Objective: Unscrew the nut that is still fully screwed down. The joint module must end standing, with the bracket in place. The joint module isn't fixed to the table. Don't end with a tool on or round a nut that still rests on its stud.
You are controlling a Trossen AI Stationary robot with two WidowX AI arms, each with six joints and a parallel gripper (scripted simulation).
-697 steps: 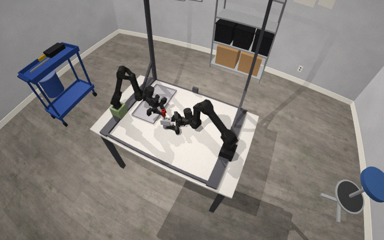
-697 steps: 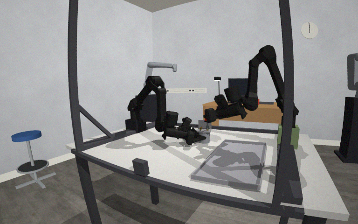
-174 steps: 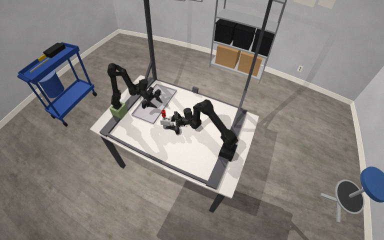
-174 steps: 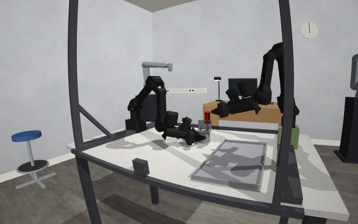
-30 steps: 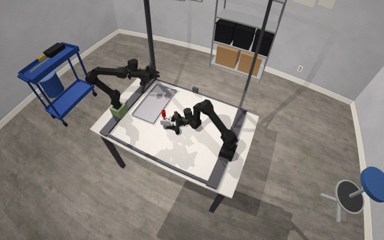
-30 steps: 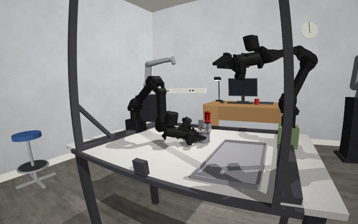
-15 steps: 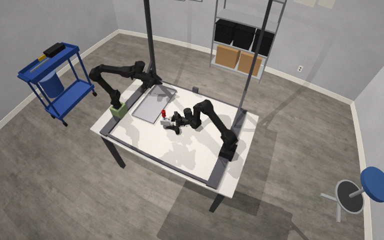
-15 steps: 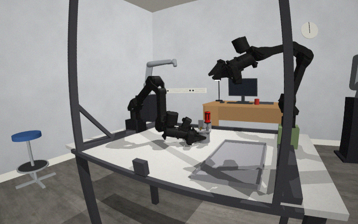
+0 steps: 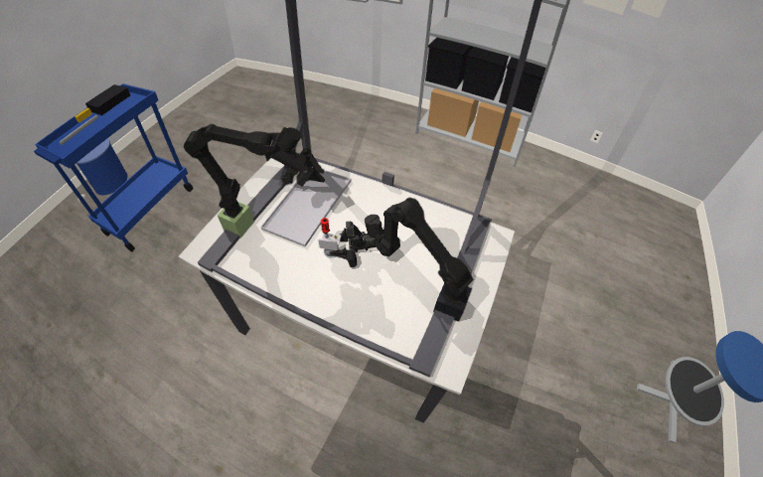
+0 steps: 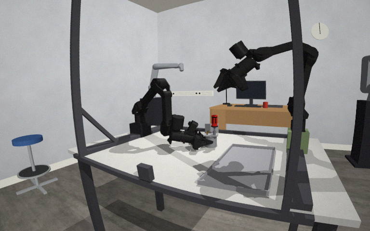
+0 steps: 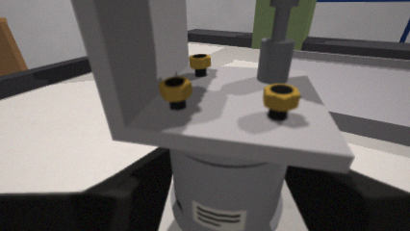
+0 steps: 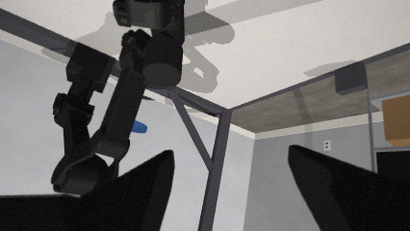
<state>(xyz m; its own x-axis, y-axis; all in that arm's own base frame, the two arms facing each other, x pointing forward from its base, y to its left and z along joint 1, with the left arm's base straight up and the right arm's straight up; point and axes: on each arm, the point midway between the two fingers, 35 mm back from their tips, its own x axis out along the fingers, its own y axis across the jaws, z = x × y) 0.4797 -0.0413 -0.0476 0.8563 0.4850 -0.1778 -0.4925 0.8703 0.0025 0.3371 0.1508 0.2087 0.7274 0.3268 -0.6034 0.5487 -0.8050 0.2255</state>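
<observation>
Pale desk (image 9: 292,281) (image 10: 169,163): the joint module (image 10: 214,142) (image 11: 226,192) stands mid-desk, clamped by the left hand (image 9: 339,240) (image 10: 209,138) (image 11: 226,149); the right hand's (image 9: 314,175) (image 10: 230,89) (image 12: 231,153) fingers are apart. Probably stiff but top-heavy, the driver (image 9: 324,226) (image 10: 214,120) (image 11: 275,60) wants its red handle gripped.

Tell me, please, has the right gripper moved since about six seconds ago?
Yes: in the exterior view, the right gripper is higher above the tray.
</observation>
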